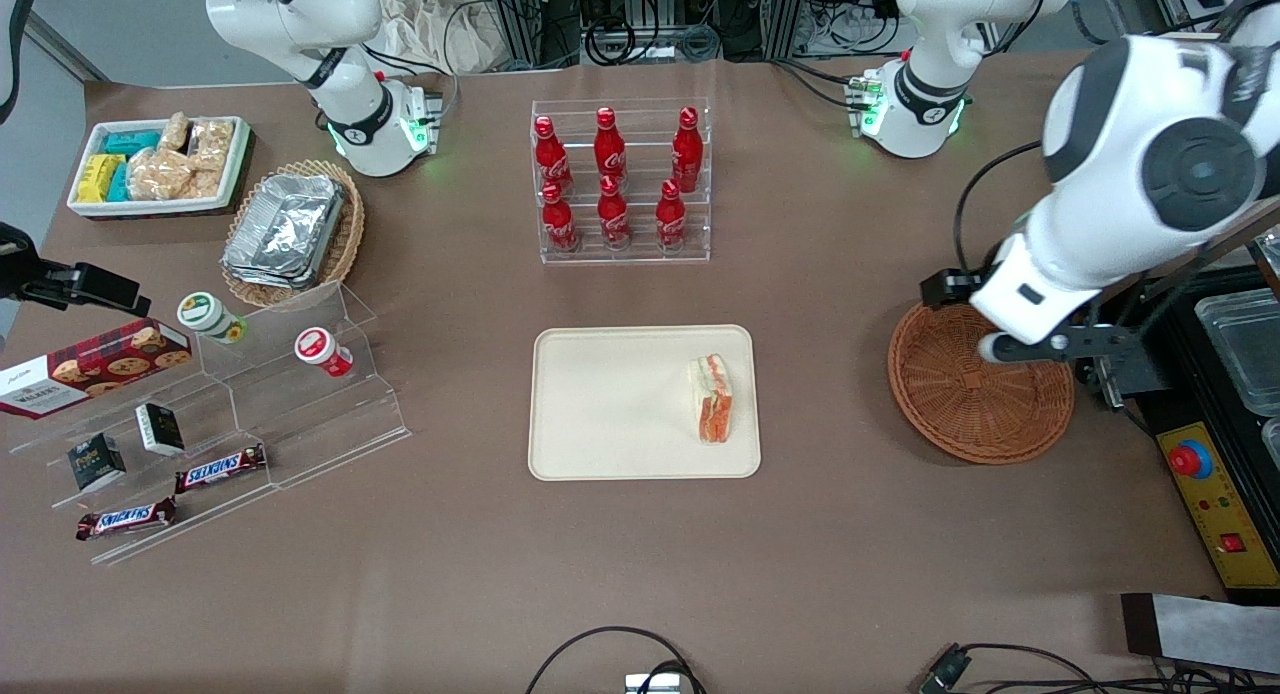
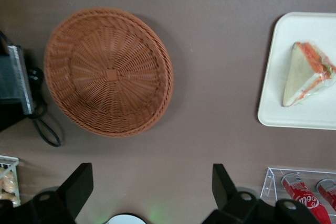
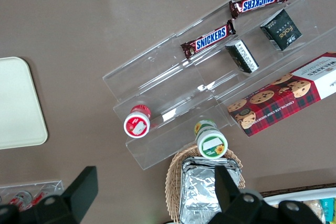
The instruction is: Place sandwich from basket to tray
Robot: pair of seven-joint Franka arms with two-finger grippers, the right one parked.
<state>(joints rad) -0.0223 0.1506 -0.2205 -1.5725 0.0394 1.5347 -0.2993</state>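
The sandwich (image 1: 712, 399) lies on the beige tray (image 1: 620, 404), at the tray's end nearest the working arm; it also shows in the left wrist view (image 2: 307, 74) on the tray (image 2: 294, 114). The round reddish-brown basket (image 1: 980, 394) stands empty on the table toward the working arm's end, and the left wrist view shows its bare woven bottom (image 2: 107, 72). My left gripper (image 2: 152, 187) is open and empty, held high over the table beside the basket. In the front view the gripper (image 1: 1000, 346) hangs over the basket's rim farthest from the camera.
A clear rack of red cola bottles (image 1: 622, 179) stands farther from the camera than the tray. A control box with a red button (image 1: 1210, 494) lies beside the basket. An acrylic snack stand (image 1: 220, 414), a foil-filled tan basket (image 1: 290, 232) and a white bin (image 1: 160, 164) lie toward the parked arm's end.
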